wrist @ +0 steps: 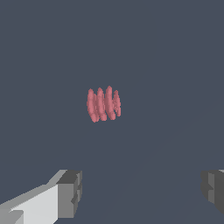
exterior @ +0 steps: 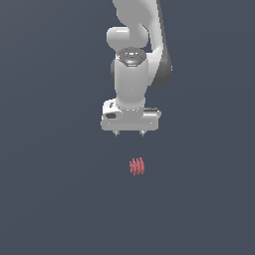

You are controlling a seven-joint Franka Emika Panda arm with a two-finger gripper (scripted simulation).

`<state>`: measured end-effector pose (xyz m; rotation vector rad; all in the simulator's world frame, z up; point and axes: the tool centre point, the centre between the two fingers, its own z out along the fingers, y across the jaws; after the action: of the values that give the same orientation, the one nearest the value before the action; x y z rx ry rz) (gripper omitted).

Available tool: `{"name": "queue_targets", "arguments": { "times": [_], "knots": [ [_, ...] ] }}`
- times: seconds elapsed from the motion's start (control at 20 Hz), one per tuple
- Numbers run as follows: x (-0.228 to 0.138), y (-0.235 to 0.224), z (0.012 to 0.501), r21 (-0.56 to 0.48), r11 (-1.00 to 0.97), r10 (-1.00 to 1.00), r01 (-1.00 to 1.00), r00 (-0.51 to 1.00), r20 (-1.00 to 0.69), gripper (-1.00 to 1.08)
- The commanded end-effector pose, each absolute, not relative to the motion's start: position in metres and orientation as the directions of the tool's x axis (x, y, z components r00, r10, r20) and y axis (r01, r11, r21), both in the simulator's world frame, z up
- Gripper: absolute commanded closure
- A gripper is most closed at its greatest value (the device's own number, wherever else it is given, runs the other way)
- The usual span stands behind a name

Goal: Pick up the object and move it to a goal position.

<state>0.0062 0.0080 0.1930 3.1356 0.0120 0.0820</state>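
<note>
In the exterior view, the gripper [exterior: 129,133] hangs with its fingers spread wide, holding nothing; the object [exterior: 137,166] lies below it, apart, slightly toward the exterior view's right. In the wrist view, the object [wrist: 103,104] sits beyond the gap between both fingertips [wrist: 70,192], untouched.

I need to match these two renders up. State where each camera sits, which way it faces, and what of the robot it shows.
Exterior view: off the arm, facing it; shows the arm, open gripper and red ribbed object beneath it, apart.
Wrist view: on the wrist, looking past both fingertips toward the red ribbed object on the floor.
Shared: the object and the gripper's fingertips.
</note>
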Motion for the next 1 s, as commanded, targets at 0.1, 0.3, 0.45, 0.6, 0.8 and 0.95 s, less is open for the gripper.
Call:
{"name": "queue_targets", "arguments": {
  "times": [0.1, 0.3, 0.45, 0.6, 0.8, 0.95],
  "knots": [
    [0.007, 0.009, 0.193, 0.004, -1.000, 0.011, 0.011, 0.998, 0.054, -0.92],
    [0.012, 0.019, 0.195, -0.001, -0.999, 0.038, 0.038, 0.997, 0.069, -0.92],
    [0.015, 0.024, 0.196, -0.004, -0.999, 0.053, 0.054, 0.996, 0.077, -0.92],
    [0.014, 0.024, 0.196, -0.004, -0.999, 0.053, 0.053, 0.996, 0.077, -0.92],
    [0.015, 0.024, 0.194, -0.004, -0.999, 0.054, 0.054, 0.996, 0.076, -0.92],
    [0.019, 0.025, 0.190, -0.004, -0.998, 0.058, 0.058, 0.996, 0.072, -0.92]
  ]
}}
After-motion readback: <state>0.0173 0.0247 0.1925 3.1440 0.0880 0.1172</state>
